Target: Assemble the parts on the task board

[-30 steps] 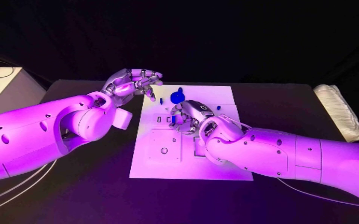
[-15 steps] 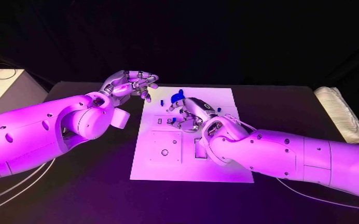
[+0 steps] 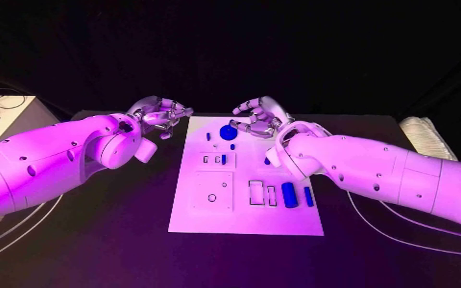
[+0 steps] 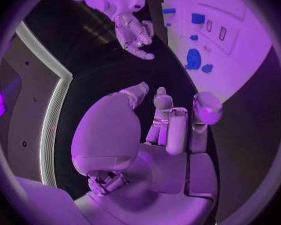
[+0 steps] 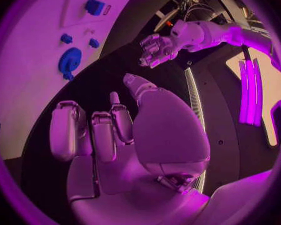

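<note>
The white task board (image 3: 206,211) lies in the middle of the black table. On it a blue gear (image 3: 228,132) sits near the far edge, with small blue pieces (image 3: 223,159) around the slots in front of it. Two blue cylinders (image 3: 289,193) lie at the board's right side. My right hand (image 3: 258,116) hovers over the board's far edge, just beyond the gear, fingers loosely bent and holding nothing. My left hand (image 3: 158,115) hangs off the board's far left corner, also with nothing in it. The right wrist view shows my right hand (image 5: 109,130) with a bare palm, the gear (image 5: 70,61) and my left hand (image 5: 156,49) beyond it.
A pale box (image 3: 17,111) stands at the table's left edge and a white ribbed object (image 3: 428,138) at the right edge. Cables (image 3: 28,225) trail at the near left. Rectangular cutouts (image 3: 256,192) and a square plate (image 3: 211,189) mark the board's near half.
My right hand has lifted off the middle of the board and drawn back to its far edge, uncovering the blue cylinders. My left hand has shifted slightly left. The camera has also shifted.
</note>
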Controlling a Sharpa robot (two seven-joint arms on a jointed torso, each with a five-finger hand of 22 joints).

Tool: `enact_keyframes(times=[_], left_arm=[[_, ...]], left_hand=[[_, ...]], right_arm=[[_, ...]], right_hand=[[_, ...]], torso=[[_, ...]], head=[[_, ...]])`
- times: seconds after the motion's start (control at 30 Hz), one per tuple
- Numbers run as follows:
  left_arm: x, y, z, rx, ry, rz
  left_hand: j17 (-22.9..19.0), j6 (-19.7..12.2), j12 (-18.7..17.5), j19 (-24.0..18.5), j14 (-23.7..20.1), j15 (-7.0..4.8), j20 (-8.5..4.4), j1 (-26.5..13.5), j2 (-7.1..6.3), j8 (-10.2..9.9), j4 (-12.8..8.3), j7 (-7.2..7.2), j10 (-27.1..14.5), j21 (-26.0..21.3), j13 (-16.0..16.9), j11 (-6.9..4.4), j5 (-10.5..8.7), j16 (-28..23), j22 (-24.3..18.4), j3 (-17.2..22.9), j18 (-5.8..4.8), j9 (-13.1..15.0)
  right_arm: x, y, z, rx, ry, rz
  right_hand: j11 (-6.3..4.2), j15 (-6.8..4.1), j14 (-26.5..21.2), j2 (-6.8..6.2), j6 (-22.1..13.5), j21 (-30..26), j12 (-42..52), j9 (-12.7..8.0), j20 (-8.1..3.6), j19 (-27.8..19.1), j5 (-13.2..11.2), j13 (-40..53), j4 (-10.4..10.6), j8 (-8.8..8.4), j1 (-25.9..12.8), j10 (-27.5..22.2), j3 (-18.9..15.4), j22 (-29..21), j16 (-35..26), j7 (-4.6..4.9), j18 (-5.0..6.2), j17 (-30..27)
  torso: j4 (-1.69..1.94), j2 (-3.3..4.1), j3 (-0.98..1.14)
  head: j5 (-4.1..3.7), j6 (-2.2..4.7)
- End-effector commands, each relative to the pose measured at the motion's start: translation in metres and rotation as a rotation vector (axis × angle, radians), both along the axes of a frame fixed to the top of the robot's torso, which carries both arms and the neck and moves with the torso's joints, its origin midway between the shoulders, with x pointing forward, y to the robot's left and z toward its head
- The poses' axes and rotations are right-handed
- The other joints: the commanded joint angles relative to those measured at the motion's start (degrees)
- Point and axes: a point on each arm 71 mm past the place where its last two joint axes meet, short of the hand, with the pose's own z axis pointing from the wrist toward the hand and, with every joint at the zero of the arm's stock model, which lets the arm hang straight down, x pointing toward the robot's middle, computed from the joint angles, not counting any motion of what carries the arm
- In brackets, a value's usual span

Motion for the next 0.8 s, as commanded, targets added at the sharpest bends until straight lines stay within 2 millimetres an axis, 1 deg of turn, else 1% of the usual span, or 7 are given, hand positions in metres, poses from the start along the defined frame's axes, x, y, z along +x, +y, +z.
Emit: enact_keyframes(times=[0.03,0.17,0.2,0.3,0.57,0.7,0.8], left_arm=[[-0.004,-0.012,-0.010,0.299,0.112,-0.103],[-0.005,-0.027,-0.013,0.488,0.179,-0.164],[-0.005,-0.029,-0.013,0.526,0.184,-0.170],[-0.004,-0.039,-0.011,0.637,0.196,-0.186],[-0.006,-0.071,-0.017,0.771,0.203,-0.249],[-0.006,-0.085,-0.021,0.808,0.199,-0.277],[-0.005,-0.092,-0.023,0.827,0.199,-0.287]], left_hand=[[8.7,-0.6,1.0,0.5,3.5,-0.39,0.06,-1.0,-0.22,0.2,0.7,-0.07,0.4,0.7,1.1,0.05,-0.10,0.4,1.0,-0.2,-1.25,0.2],[8.3,-2.0,0.9,0.3,3.3,0.00,0.33,-2.7,-0.31,-0.5,3.1,0.48,-0.5,1.1,0.8,0.52,-0.09,0.1,1.3,-0.8,-1.30,0.3],[8.9,-2.5,1.0,0.4,3.5,0.19,0.47,-3.8,-0.04,-0.7,4.3,0.67,-0.6,1.3,0.8,0.72,-0.10,0.5,1.8,-1.2,-1.37,0.4],[9.0,-2.6,0.9,0.4,3.6,0.32,0.63,-4.8,-0.06,-0.7,5.1,0.74,-1.1,1.6,0.5,0.87,-0.11,0.6,2.0,-1.9,-1.38,0.6],[8.8,-2.8,0.3,0.0,3.4,0.44,0.84,-7.1,0.61,-0.5,5.3,0.73,-2.2,1.7,-0.4,0.93,-0.10,0.4,2.1,-3.3,-1.32,1.1],[8.8,-2.6,0.3,-0.1,3.4,0.39,0.85,-8.2,1.04,0.1,5.2,0.58,-2.5,1.8,-0.6,0.84,-0.10,0.4,2.2,-4.1,-1.31,1.6],[8.8,-2.2,0.3,-0.1,3.3,0.30,0.81,-8.6,1.32,0.7,5.2,0.41,-2.7,1.9,-0.7,0.72,-0.10,0.4,2.3,-4.5,-1.31,2.1]], right_arm=[[0.005,-0.010,0.006,0.161,0.099,-0.010],[0.011,-0.025,0.020,0.185,0.096,-0.041],[0.012,-0.029,0.022,0.187,0.094,-0.046],[0.016,-0.040,0.030,0.188,0.091,-0.065],[0.021,-0.062,0.039,0.181,0.083,-0.104],[0.022,-0.070,0.041,0.175,0.080,-0.116],[0.022,-0.073,0.041,0.170,0.079,-0.119]], right_hand=[[0.01,0.01,4.5,-0.07,0.3,-0.1,0.1,0.0,-0.11,-0.3,0.2,4.1,0.0,0.38,-0.1,-0.1,0.4,1.1,-0.1,0.19,0.74,9.2],[0.03,0.02,4.5,0.02,0.3,-0.2,0.0,0.0,-0.11,-0.3,0.5,4.0,0.2,0.43,-0.4,-0.1,0.6,1.0,-0.1,0.21,0.75,9.2],[0.04,0.02,4.5,0.03,0.2,-0.2,0.1,0.0,-0.11,-0.3,0.5,4.0,0.2,0.43,-0.4,-0.1,0.7,1.0,-0.1,0.21,0.77,9.2],[0.05,0.02,4.5,0.00,0.1,-0.3,0.0,0.0,-0.11,-0.3,0.6,4.0,0.2,0.39,-0.5,-0.2,0.7,1.0,-0.1,0.23,0.77,9.1],[0.08,0.04,4.5,-0.08,-0.2,-0.4,-0.2,-0.1,-0.10,-0.3,0.7,3.8,0.3,0.29,-0.6,-0.3,0.9,0.8,-0.2,0.28,0.80,8.9],[0.12,0.07,4.4,-0.14,-0.5,-0.7,-0.4,-0.1,-0.09,-0.5,0.7,3.6,0.3,0.21,-0.7,-0.6,1.0,0.6,-0.3,0.32,0.87,8.8],[0.14,0.08,4.4,-0.16,-0.6,-0.8,-0.5,-0.1,-0.08,-0.5,0.7,3.5,0.3,0.17,-0.7,-0.6,1.1,0.5,-0.3,0.34,0.88,8.8]], torso=[[0.01,-0.82,0.11],[0.00,-1.37,0.23],[-0.03,-1.53,0.26],[-0.21,-1.83,0.36],[-0.45,-2.12,0.62],[-0.36,-1.99,0.60],[-0.50,-1.90,0.60]], head=[[0.25,-0.49],[0.65,-1.00],[0.74,-1.18],[1.14,-1.56],[1.59,-2.17],[1.74,-2.28],[1.95,-2.41]])
